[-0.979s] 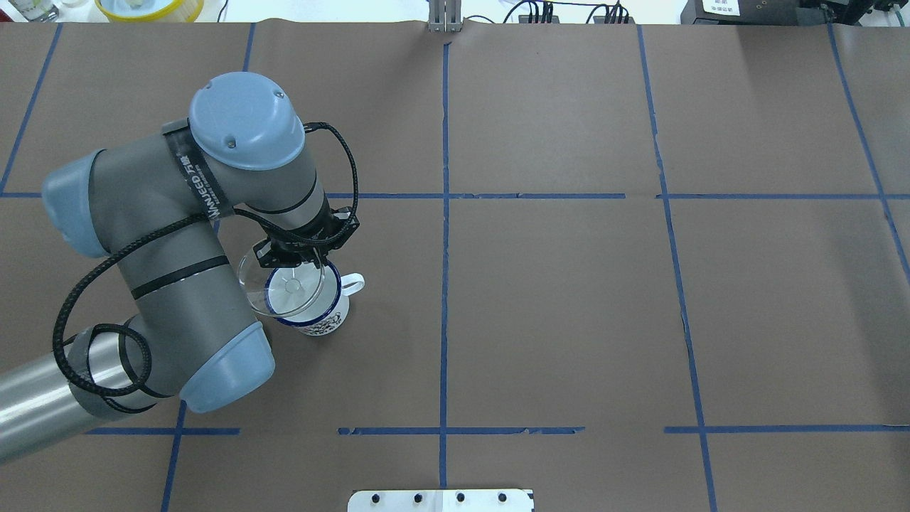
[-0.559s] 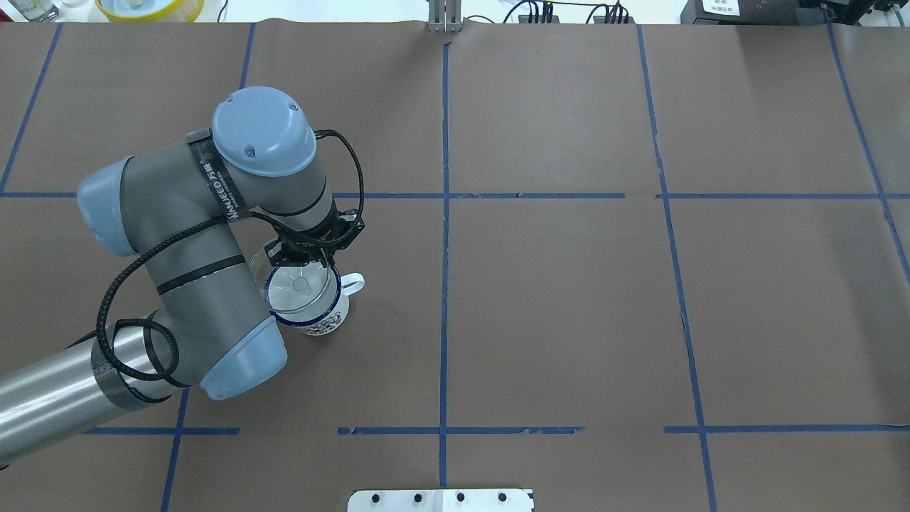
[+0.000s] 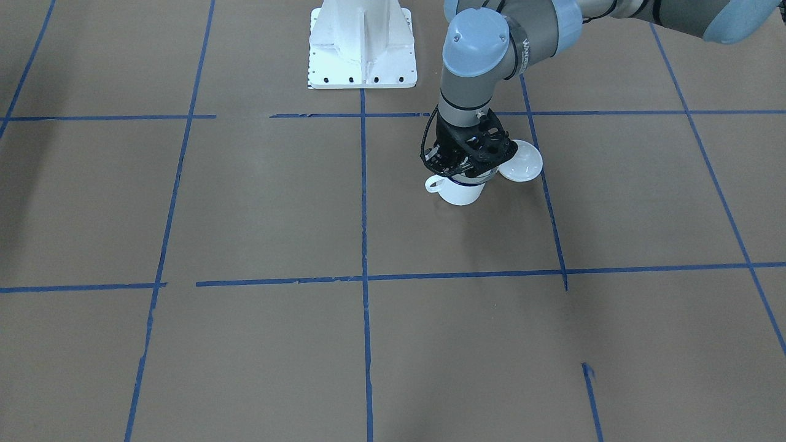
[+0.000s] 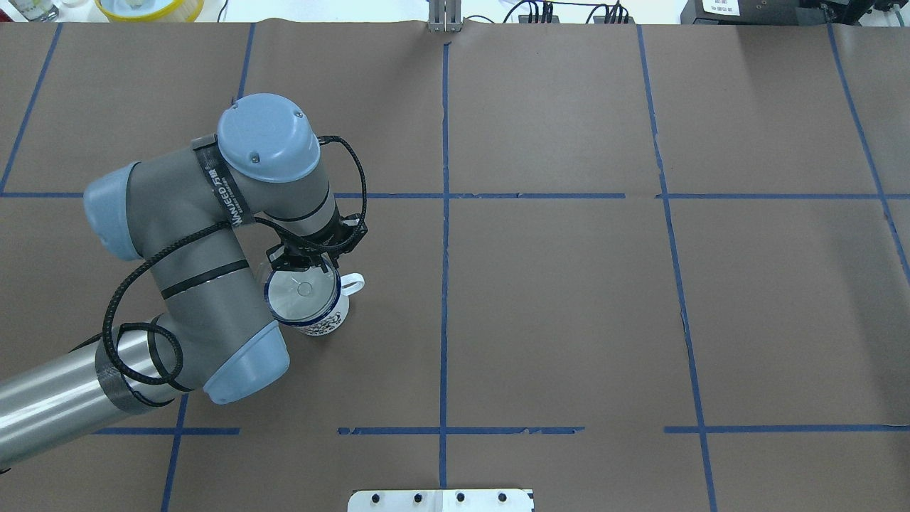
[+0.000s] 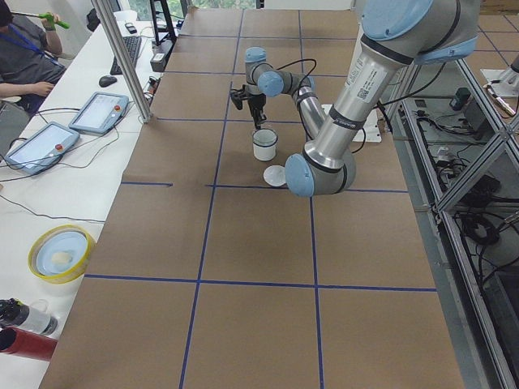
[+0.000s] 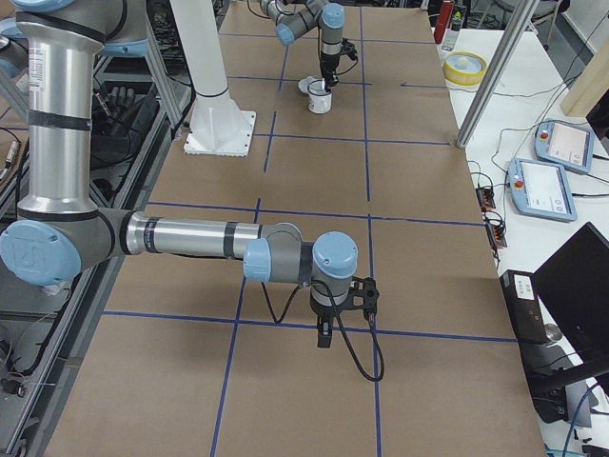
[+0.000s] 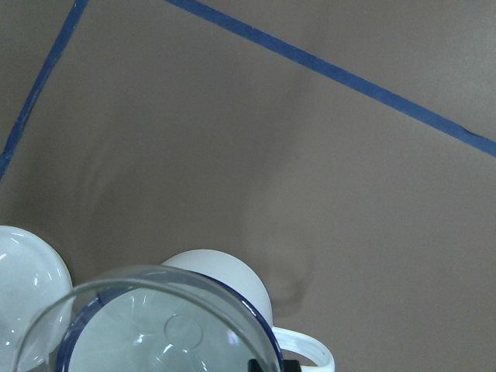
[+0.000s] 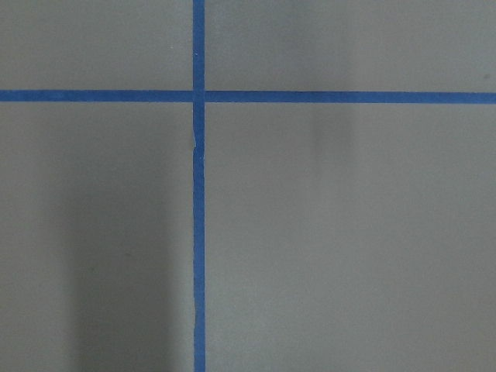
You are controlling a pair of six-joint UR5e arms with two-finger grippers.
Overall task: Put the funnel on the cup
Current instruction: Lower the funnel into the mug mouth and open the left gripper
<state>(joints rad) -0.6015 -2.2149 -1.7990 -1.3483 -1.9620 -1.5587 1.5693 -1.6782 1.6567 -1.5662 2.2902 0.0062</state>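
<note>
Brown paper taped in blue squares covered the table (image 4: 569,320), where the left gripper (image 4: 307,263) pinched the clear funnel (image 4: 302,293) by its rim, cone over the white enamel cup (image 4: 325,321). Doing it well meant lowering straight, then releasing gently, since smooth plastic could skid on glossy enamel; for the right gripper (image 6: 324,335), finger spacing was wide

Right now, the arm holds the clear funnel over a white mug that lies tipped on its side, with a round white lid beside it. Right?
Not quite: the cup stands upright, mouth up, as the exterior front-facing view shows. Otherwise yes: the left gripper holds the funnel over it, and the round white lid lies beside it.
</note>
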